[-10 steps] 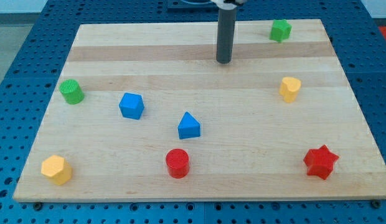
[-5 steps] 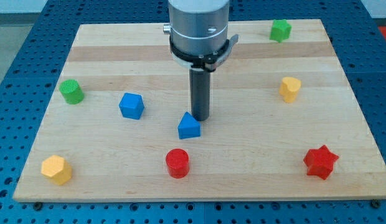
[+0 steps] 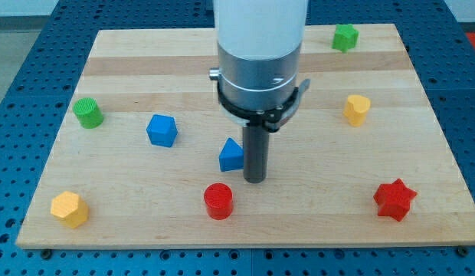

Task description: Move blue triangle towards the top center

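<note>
Tip (image 3: 255, 180) is planted on the desk (image 3: 421, 192) just beside the blue triangle (image 3: 231, 156), on the triangle's right and slightly toward the view's bottom. The rod's side appears to be touching or nearly touching the triangle's right face; a gap cannot be made out. No claw is fitted here, only a plain rod, so nothing is spread, pressed together or pinched.

Relative to the blue triangle: the blue cube (image 3: 162, 129) is seen to its left and a little up, the red cylinder (image 3: 218, 201) just below it, the green cylinder (image 3: 88, 113) far left, the yellow hexagon (image 3: 69, 208) down-left, the red star (image 3: 394, 199) far down-right, the yellow block (image 3: 357, 109) up-right, the green block (image 3: 345, 36) far up-right.

The top centre lies straight up from the triangle. Judged from this, the tip would need to be brought under the triangle's lower face before an upward push is made; a push from the present side would likely send it leftward toward the blue cube.
</note>
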Action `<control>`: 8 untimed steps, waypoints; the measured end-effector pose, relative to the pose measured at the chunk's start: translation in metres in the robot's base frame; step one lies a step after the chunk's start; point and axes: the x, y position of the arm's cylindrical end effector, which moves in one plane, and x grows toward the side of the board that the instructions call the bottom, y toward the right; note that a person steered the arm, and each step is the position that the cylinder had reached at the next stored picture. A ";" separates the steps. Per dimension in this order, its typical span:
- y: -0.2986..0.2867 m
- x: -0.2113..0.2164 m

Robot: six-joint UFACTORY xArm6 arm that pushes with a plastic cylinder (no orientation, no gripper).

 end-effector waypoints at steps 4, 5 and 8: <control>-0.052 0.000; -0.033 0.000; -0.023 -0.084</control>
